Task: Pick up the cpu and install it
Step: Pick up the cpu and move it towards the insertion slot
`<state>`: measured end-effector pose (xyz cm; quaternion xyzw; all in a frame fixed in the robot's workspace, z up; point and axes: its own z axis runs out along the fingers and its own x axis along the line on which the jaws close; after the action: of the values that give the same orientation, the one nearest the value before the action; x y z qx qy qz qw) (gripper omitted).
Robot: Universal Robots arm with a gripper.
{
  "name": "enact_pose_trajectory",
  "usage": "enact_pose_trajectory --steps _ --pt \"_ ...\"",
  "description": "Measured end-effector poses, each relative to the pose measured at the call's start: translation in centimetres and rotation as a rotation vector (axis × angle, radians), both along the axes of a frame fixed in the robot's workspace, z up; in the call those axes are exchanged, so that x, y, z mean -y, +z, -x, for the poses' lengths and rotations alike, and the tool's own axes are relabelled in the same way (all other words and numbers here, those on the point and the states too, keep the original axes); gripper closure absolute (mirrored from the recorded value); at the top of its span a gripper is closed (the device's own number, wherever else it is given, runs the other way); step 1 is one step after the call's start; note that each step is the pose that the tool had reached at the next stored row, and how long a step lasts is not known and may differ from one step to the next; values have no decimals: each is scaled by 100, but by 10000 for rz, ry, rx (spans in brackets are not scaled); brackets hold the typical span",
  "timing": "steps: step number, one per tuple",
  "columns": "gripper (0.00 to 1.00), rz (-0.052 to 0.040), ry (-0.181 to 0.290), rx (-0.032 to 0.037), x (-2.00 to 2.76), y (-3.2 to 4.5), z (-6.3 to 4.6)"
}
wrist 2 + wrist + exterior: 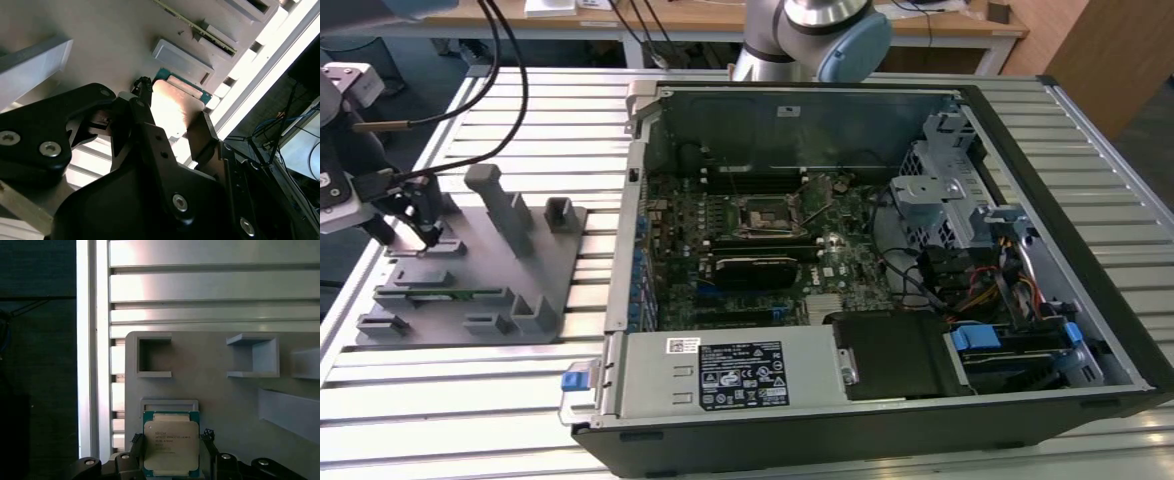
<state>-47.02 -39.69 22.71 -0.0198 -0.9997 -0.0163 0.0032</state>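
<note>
Gripper (411,236) is down low over the grey fixture plate (540,265), at the exterior view's left. Fingers (209,450) are clamped on the cpu (171,442), one against each of two opposite edges. No gap shows at either edge in the first wrist view.

The cpu lies flat between the fingertips with its silvery lid up and a green border round it. It sits in a shallow walled nest (169,404) on the plate, and the nest's far wall is just past the fingertips. In the second wrist view the cpu (175,102) shows between the two black fingers (150,135), with glare on the lid.

Further out beyond the fingertips are two square pockets (152,357) (255,357) on the same plate, both apart from the cpu. The slatted metal table (200,285) runs past the plate's edge.

Well away from the fingers, toward the exterior view's right, the open computer case (801,120) lies on the table. The motherboard is exposed and the black square socket (761,215) is near its middle. The arm (807,35) rises behind the case.
</note>
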Motion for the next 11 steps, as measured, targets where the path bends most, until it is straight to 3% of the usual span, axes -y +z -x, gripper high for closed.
enact_pose_trajectory --steps 11 --pt "47 -1 0 1 -6 50 0"
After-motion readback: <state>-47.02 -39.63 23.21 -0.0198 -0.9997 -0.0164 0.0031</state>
